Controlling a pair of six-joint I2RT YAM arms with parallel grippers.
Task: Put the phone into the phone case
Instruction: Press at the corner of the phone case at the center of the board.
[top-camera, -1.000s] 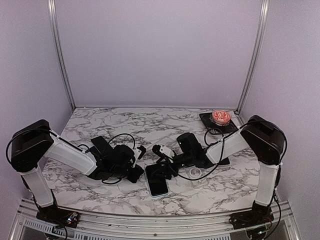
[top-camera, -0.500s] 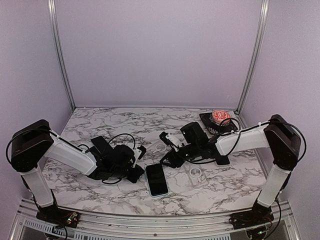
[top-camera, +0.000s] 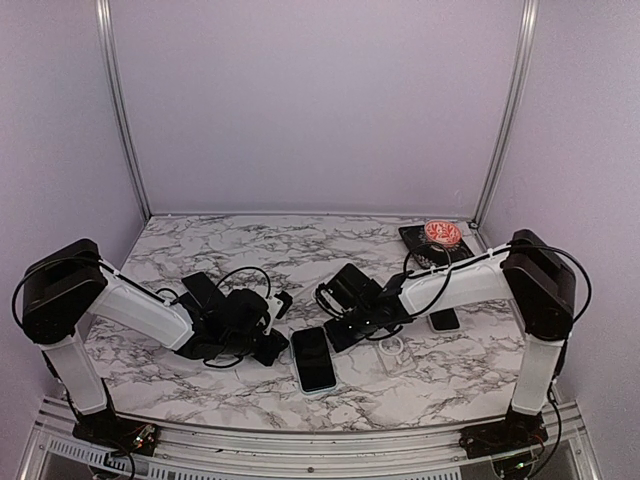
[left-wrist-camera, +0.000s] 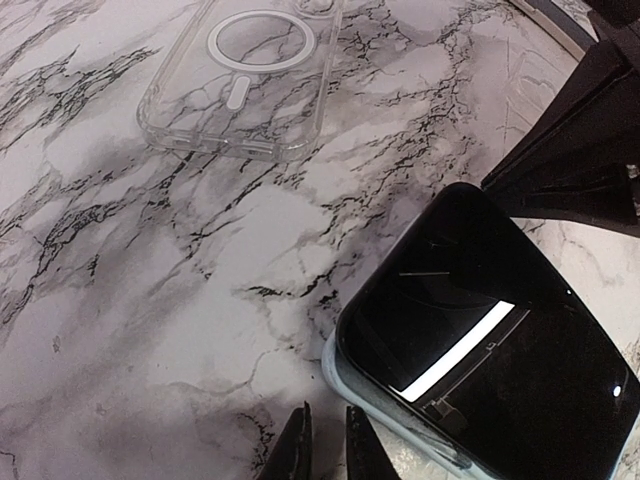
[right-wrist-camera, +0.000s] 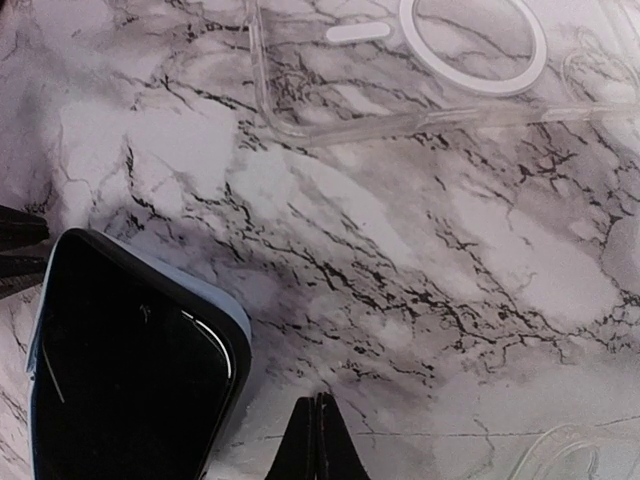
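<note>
Marble table (left-wrist-camera: 120, 300) spreads under both arms. The left gripper (left-wrist-camera: 326, 452) has its tips almost pressed together, holding nothing. The phone (left-wrist-camera: 490, 350) lies face up just ahead to its right, and the clear phone case (left-wrist-camera: 240, 80) farther ahead, apart. The right gripper (right-wrist-camera: 317, 442) is pressed together and empty, with the phone near its left and the case beyond.

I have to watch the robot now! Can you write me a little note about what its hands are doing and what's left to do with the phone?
Left gripper: all but shut, holding nothing, low beside the phone.
Right gripper: shut, empty, low over the table near the phone's far end.
Phone: partly in its pale blue case, screen up, not in the clear case.
Clear case: lying on the right arm's side of the phone, apart from it.
Done: phone partly fitted.
Left: get the phone fully into the blue case.
</note>
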